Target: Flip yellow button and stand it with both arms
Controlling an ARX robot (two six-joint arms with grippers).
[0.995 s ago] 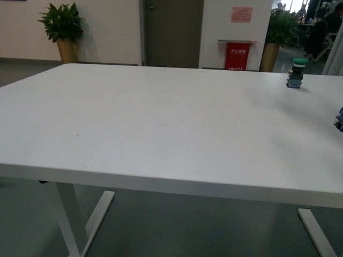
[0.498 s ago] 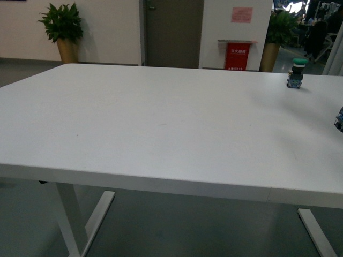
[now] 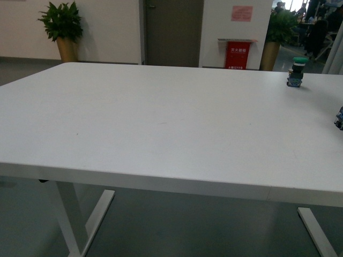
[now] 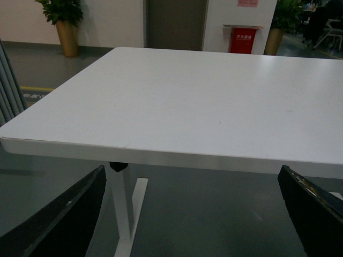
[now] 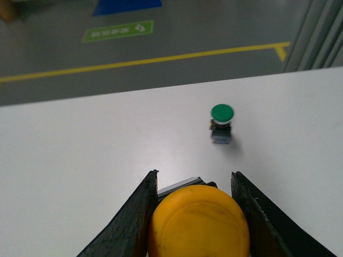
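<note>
While neither arm shows in the front view, the green button (image 3: 296, 71) stands far right on the desk (image 3: 161, 123), unchanged from a second ago. Left wrist view: the left end effector (image 4: 191, 176) gapes empty off the desk's edge, probably awaiting a handover. Right wrist view: the right end effector (image 5: 195, 179) clamps the yellow button (image 5: 198, 225) by its cap, above the desk.

- One white table (image 3: 161, 118).
- Two push-buttons: one green-capped button (image 5: 222, 122) and one yellow button (image 5: 198, 222).
- Two grippers: one left gripper (image 4: 191, 170) and one right gripper (image 5: 194, 174); each shows two flat black fingers, four in all.
- Two potted plants: one plant (image 3: 62, 29) to the left of the door, another plant (image 3: 277, 37) past the red box.
- One dark door (image 3: 172, 32).
- One red box (image 3: 237, 53).
- One pink notice (image 3: 241, 13).
- Three floor markings: one yellow line (image 5: 144, 61), one green sign (image 5: 118, 31), one blue patch (image 5: 127, 5).
</note>
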